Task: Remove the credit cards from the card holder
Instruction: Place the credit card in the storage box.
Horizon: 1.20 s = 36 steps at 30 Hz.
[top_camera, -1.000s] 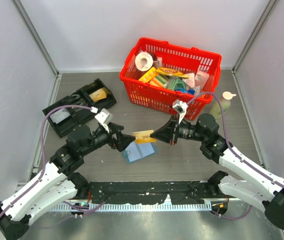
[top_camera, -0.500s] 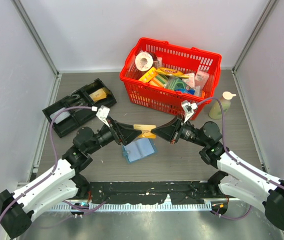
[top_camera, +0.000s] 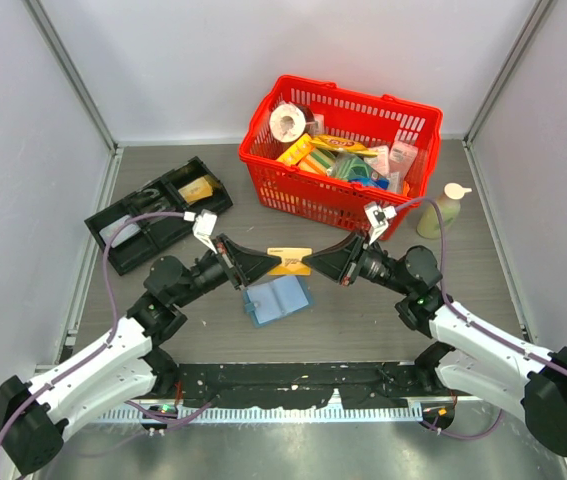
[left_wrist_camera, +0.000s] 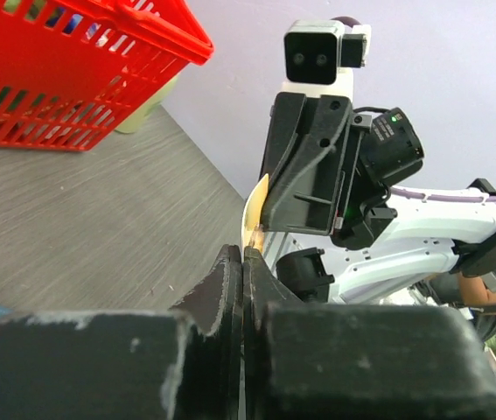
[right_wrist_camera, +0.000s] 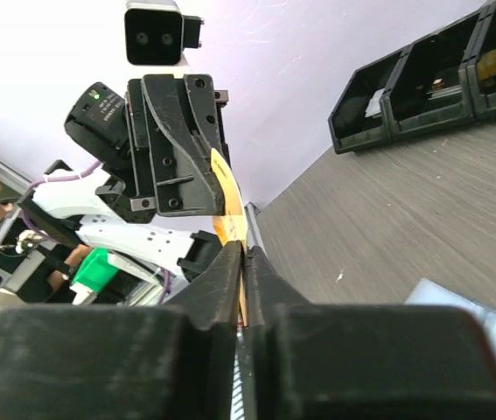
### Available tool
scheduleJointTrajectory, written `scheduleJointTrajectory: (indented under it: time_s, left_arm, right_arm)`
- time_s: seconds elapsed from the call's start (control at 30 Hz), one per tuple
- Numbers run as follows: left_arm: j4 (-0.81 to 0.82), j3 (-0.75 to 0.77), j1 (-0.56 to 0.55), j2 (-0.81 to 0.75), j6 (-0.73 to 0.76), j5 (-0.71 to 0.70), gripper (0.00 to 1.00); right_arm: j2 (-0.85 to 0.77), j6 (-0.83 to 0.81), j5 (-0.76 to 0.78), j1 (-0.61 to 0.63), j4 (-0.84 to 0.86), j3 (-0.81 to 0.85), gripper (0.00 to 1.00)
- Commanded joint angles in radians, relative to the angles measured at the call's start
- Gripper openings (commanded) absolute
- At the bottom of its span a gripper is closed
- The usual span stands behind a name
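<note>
Well, credit card [top_camera: 290, 262]: above the card holder [top_camera: 278, 299]; likely light, stiff, slick
Left gripper [top_camera: 270, 265]: pinching one short edge
Right gripper [top_camera: 309, 265]: starting to let go of the other

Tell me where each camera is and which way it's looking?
Top external: above and behind the robot, looking down; shows left arm, right arm, orange card, card holder.
Left wrist: on the left arm, facing the right gripper; its own left gripper below.
Right wrist: on the right arm, facing the left gripper; own gripper below.
All three share the orange card, pinched by the shut left gripper, the right one starting to let go.
</note>
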Motion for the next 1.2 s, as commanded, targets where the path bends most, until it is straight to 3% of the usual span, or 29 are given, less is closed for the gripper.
scheduleJointTrajectory:
  time_s: [0.0, 0.03, 0.1, 0.23, 0.3, 0.4, 0.53, 0.73, 0.97, 1.17]
  left_arm:
    - [0.009, 0.023, 0.013, -0.004, 0.022, -0.035, 0.00]
    - [-0.026, 0.031, 0.018, -0.013, 0.041, -0.067, 0.00]
    - [-0.118, 0.052, 0.026, -0.030, 0.087, -0.143, 0.00]
    - [-0.275, 0.089, 0.088, -0.052, 0.179, -0.318, 0.00]
    - [-0.317, 0.100, 0.156, -0.038, 0.183, -0.380, 0.00]
    - [-0.344, 0.110, 0.283, 0.002, 0.137, -0.435, 0.00]
    - [-0.289, 0.138, 0.464, 0.120, 0.072, -0.431, 0.01]
    - [-0.136, 0.282, 0.630, 0.469, 0.016, -0.339, 0.06]
    - [-0.205, 0.575, 0.691, 0.813, 0.063, -0.366, 0.06]
    - [-0.249, 0.742, 0.722, 1.048, 0.039, -0.378, 0.06]
  right_arm:
    - [-0.010, 0.017, 0.031, -0.015, 0.039, 0.008, 0.20]
    - [-0.014, 0.011, 0.032, -0.020, 0.016, 0.008, 0.36]
    - [-0.034, -0.005, 0.041, -0.031, -0.029, 0.008, 0.54]
    - [-0.097, -0.097, 0.122, -0.040, -0.227, 0.038, 0.77]
    - [-0.129, -0.156, 0.165, -0.041, -0.340, 0.062, 0.84]
    - [-0.178, -0.241, 0.282, -0.041, -0.562, 0.125, 0.87]
    - [-0.253, -0.341, 0.422, -0.041, -0.708, 0.162, 0.88]
    - [-0.382, -0.490, 0.645, -0.040, -0.880, 0.196, 0.88]
    - [-0.528, -0.579, 0.764, -0.041, -0.919, 0.182, 0.86]
    - [-0.545, -0.604, 0.814, -0.041, -0.917, 0.173, 0.86]
